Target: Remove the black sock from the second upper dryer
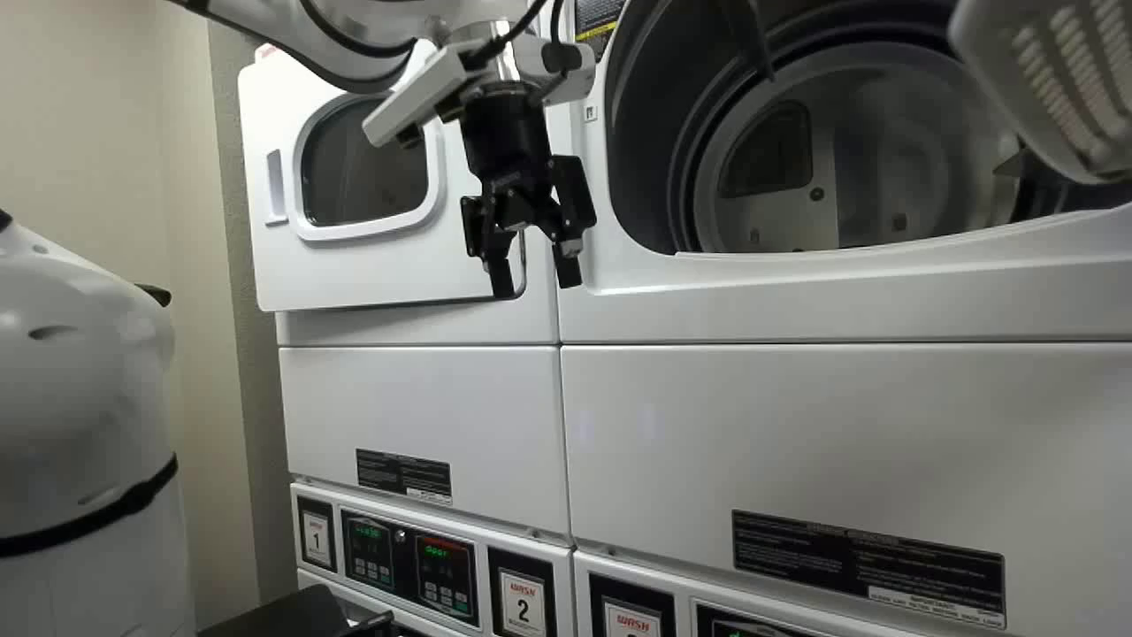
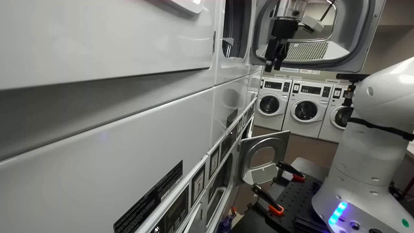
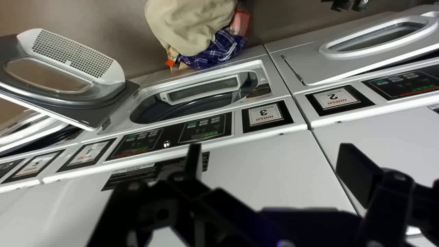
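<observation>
End effector: pointed downward, fingers spread apart. Second dryer: seen to the right of the end effector in an exterior view, its port uncovered and set above fingertip level.

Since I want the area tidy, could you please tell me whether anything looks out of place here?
Yes: in the wrist view, a heap of laundry, cream and blue plaid, seems oddly left on the floor by an open lower machine rather than inside it.
</observation>
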{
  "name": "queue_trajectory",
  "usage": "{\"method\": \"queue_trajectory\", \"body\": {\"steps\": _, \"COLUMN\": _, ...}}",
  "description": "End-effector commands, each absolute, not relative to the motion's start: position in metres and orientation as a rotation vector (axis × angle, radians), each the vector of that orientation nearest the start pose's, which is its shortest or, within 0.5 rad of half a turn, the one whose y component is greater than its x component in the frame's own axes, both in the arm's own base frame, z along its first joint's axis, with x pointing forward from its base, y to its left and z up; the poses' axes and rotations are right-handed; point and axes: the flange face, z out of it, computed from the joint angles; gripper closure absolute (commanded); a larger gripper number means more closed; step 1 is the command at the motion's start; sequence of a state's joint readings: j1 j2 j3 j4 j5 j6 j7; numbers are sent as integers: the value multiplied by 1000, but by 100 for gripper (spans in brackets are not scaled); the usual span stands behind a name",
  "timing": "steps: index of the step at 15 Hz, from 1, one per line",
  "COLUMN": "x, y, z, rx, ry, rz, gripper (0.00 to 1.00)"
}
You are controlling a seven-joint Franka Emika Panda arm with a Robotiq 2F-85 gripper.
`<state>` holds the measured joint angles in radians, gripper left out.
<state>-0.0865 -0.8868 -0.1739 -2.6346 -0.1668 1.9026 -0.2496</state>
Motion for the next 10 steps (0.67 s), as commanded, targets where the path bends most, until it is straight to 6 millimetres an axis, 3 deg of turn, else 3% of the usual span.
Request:
{"method": "queue_trajectory", "body": {"steps": 1, "x": 292, "y": -96, "z": 514, "rx": -3190, "ry": -136, "rz": -222, "gripper": 0}}
{"method": "queue_trajectory", "body": {"steps": 5, "x": 302, "y": -101, "z": 515, "rx": -3200, "ry": -149, "rz": -224, "gripper": 0}}
{"method": "queue_trajectory", "body": {"steps": 10, "x": 343, "y": -132, "z": 525, "rx": -3199, "ry": -245, "rz": -266, "gripper": 0}}
